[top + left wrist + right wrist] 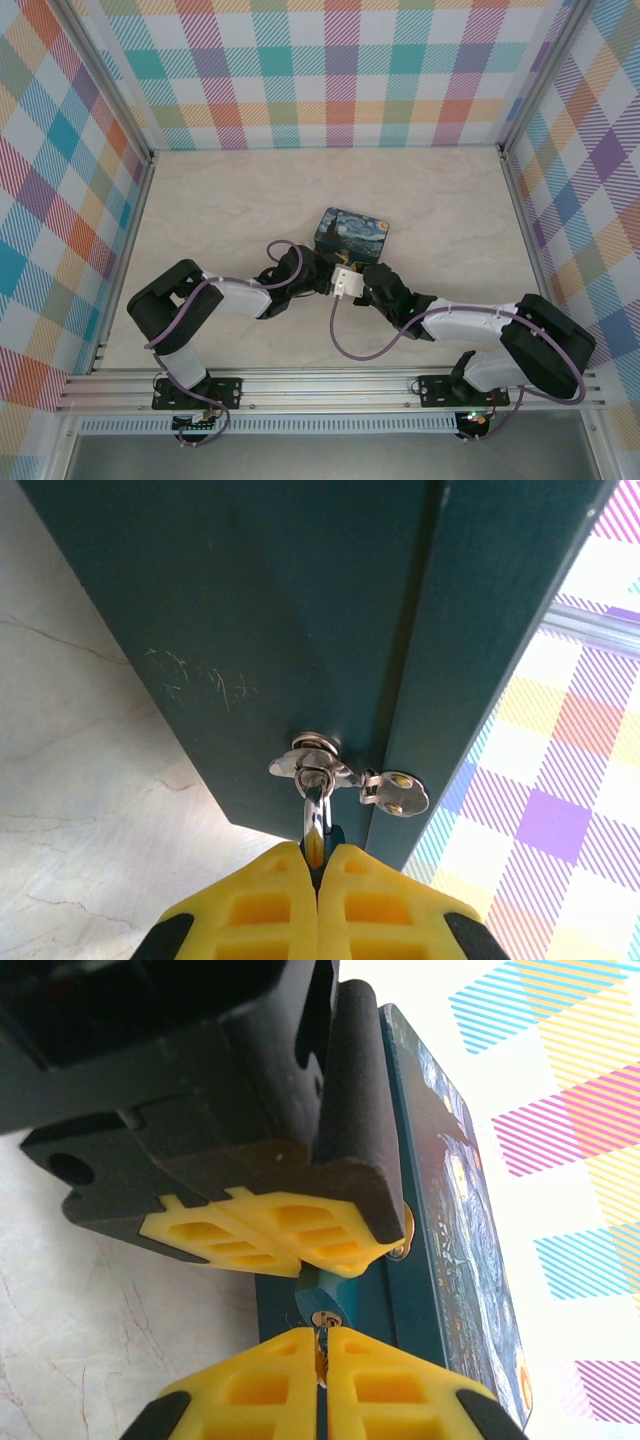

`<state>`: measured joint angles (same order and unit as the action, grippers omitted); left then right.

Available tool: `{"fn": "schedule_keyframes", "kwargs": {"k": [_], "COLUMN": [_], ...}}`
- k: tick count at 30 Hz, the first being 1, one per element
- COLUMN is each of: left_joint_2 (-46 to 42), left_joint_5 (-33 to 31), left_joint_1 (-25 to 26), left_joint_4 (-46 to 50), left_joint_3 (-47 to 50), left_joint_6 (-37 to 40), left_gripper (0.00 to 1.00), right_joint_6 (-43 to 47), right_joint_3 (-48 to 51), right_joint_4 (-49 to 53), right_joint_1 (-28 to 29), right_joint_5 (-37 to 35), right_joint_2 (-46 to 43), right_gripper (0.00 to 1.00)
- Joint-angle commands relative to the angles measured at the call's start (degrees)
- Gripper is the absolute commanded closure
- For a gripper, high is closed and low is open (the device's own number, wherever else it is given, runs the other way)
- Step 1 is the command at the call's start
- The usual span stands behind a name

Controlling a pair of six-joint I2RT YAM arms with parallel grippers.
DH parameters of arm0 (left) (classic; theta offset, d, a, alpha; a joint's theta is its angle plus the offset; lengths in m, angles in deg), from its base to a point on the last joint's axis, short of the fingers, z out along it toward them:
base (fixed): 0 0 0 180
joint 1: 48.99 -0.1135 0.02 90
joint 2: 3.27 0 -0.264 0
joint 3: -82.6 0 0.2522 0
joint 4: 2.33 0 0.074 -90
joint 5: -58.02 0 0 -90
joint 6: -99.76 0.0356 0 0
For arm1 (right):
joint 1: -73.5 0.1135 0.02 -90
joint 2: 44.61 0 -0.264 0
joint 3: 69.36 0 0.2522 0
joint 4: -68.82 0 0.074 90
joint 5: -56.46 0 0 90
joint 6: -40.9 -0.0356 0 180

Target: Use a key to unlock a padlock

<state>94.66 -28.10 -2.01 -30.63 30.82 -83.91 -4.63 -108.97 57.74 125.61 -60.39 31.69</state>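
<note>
The right end effector (320,1345) has its yellow fingers pressed together on a thin metal sliver, which I take to be the key (320,1362). The key's shaft lies along the seam between the fingers and points straight ahead at the box (465,1220). Just past its tip, touching or nearly so, sits a small round brassy face with a slot, seemingly the keyway end of the padlock (326,1318). I cannot tell whether the key has gone into the slot.

The left end effector (318,865) is also closed, pinching the padlock. The thin shackle rises from the fingertips to the metal clasp (395,792) at the box's front wall, where the lid meets the body. So the padlock hangs at the box's near side, with its long axis roughly in line with the key.

Both arms meet at that wall, over the worktop (80,780). The right arm carries the key, so the coming move is probably its push and twist along that shared line, with the left bracing the padlock.
</note>
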Motion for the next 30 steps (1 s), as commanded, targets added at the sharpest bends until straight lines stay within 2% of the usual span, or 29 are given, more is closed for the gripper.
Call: {"fn": "schedule_keyframes", "kwargs": {"k": [1, 4, 13, 21, 30], "left_joint_2": [-1.0, -1.0, -1.2, -1.3, -1.6], "left_joint_5": [1.5, 1.5, 1.3, 1.1, 1.1], "left_joint_1": [0.1, 0.1, 0.2, 0.2, 0.2], "left_joint_4": [-4.5, -4.7, -5.0, -5.1, -4.8], "left_joint_3": [-0.3, -0.4, -0.4, -0.4, -0.6], "left_joint_6": [-0.9, -1.0, -1.0, -1.0, -0.7], "left_gripper": [1.0, 1.0, 1.0, 1.0, 1.0], "right_joint_6": [-2.8, -5.0, -21.3, -34.1, -42.4], "right_joint_3": [-2.0, -2.4, -5.1, -5.2, -2.5], "right_joint_4": [-0.9, -0.5, 4.9, 5.7, 1.3], "right_joint_1": [0.1, 0.1, 0.6, 0.8, 0.6], "right_joint_5": [-2.0, -3.3, -4.4, -0.5, 2.9], "right_joint_2": [1.4, 2.0, 1.4, 0.3, 0.5], "right_gripper": [0.95, 1.0, 1.0, 1.0, 1.0]}}
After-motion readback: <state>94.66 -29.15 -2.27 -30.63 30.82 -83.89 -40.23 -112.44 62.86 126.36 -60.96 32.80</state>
